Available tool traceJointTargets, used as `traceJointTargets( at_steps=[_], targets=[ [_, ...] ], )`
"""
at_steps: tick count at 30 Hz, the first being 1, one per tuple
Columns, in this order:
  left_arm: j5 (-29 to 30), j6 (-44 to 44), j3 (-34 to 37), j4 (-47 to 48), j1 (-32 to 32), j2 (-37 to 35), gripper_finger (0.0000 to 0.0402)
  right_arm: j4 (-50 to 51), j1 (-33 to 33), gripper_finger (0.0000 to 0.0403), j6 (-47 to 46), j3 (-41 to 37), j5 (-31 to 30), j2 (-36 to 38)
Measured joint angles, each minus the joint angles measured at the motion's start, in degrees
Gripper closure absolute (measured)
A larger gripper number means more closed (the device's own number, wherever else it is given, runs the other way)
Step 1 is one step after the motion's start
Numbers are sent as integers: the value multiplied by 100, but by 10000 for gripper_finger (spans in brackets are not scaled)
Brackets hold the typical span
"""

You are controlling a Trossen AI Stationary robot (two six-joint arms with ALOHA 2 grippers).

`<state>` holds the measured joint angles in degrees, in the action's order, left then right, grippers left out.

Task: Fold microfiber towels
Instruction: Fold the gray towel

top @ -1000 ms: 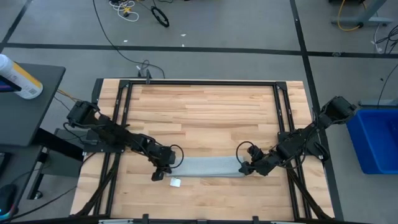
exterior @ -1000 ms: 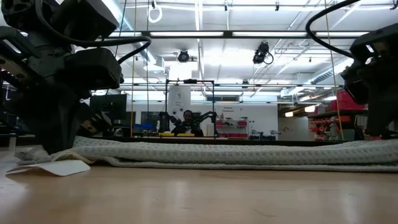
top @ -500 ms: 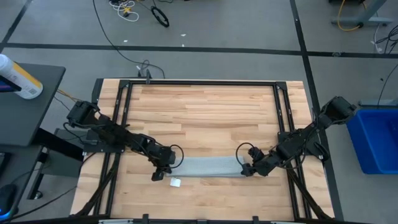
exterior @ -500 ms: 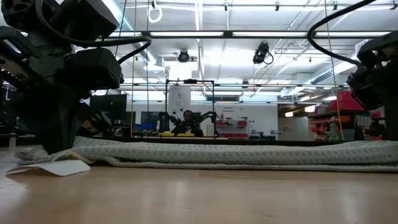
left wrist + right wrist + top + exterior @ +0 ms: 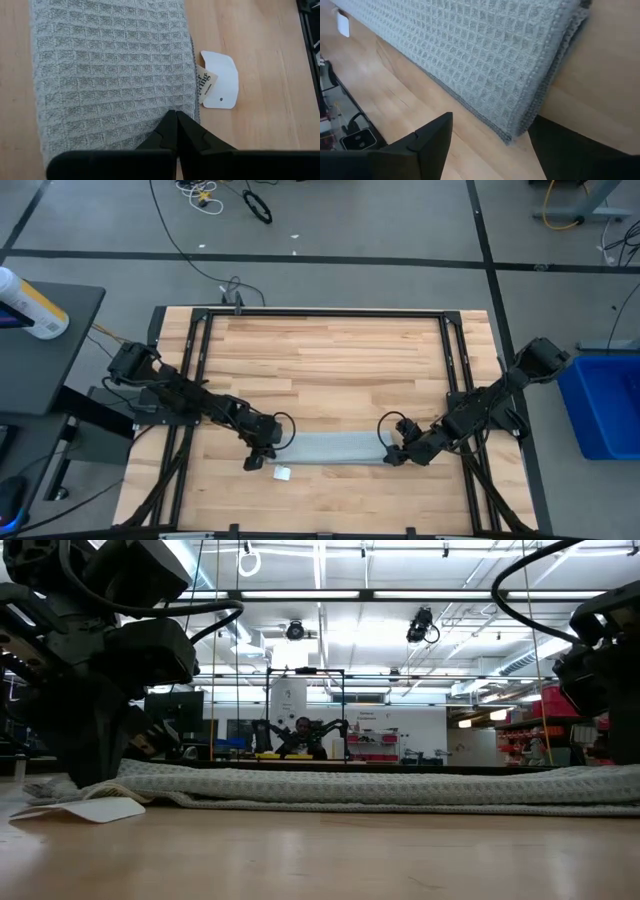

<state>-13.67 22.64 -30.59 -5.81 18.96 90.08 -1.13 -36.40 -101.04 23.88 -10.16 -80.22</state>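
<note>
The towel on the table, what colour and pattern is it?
The towel is light grey with a waffle-like grid of small squares, clearest in the left wrist view.

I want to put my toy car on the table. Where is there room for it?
The big bare wood between the towel and the far black frame rail is free. A thinner strip runs along the near edge, past the white tag. It is crowded by the towel's ends, where the left gripper and right gripper sit.

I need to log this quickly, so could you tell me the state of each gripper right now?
Left gripper: shut on the towel edge.
Right gripper: open, at the towel's other end, holding nothing.
</note>
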Motion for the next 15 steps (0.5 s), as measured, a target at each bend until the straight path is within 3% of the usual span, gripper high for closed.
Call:
traceJointTargets(
  at_steps=[15],
  targets=[
    [-11,-55,4,-49,2,2,401,-369,57,129,80,0,-299,-330]
  ],
)
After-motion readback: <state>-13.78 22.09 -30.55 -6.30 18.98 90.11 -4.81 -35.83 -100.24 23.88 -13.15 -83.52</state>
